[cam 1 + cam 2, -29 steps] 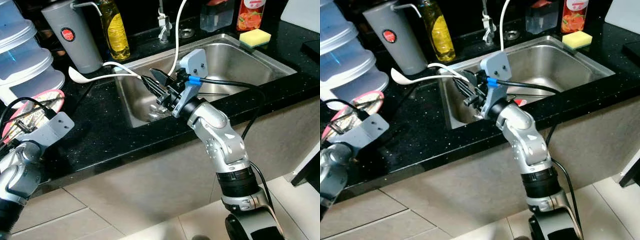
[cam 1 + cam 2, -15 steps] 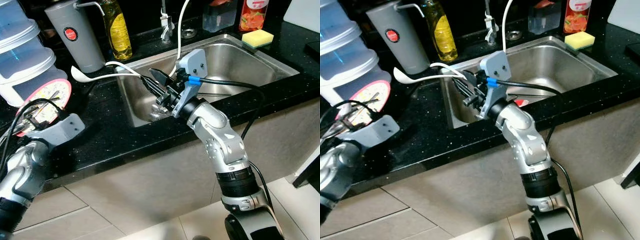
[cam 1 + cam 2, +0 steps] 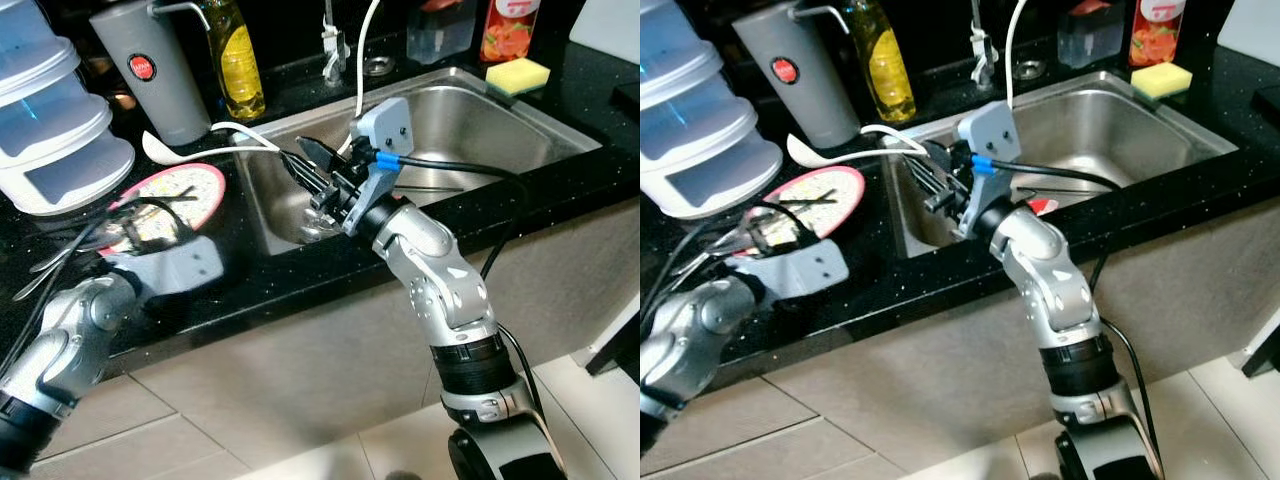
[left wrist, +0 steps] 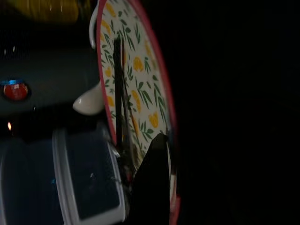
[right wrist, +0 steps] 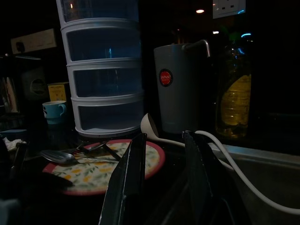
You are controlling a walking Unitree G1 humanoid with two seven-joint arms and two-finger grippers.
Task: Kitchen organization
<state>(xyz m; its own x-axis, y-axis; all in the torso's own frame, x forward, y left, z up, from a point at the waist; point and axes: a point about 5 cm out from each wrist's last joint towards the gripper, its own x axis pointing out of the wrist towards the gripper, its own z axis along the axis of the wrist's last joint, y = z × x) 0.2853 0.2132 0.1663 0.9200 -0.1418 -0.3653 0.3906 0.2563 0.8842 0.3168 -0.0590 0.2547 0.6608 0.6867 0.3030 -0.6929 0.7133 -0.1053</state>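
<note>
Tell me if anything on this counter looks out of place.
The white ladle lies loose on the black counter, its handle reaching over the sink rim. Cutlery sits piled on the floral plate.

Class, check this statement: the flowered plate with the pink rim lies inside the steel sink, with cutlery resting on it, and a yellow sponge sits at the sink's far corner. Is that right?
Not quite. The flowered plate lies on the black counter to the robot's left of the steel sink, not inside it, as the right eye view shows. The rest stands: cutlery rests on it, and the yellow sponge sits at the sink's far corner.
</note>
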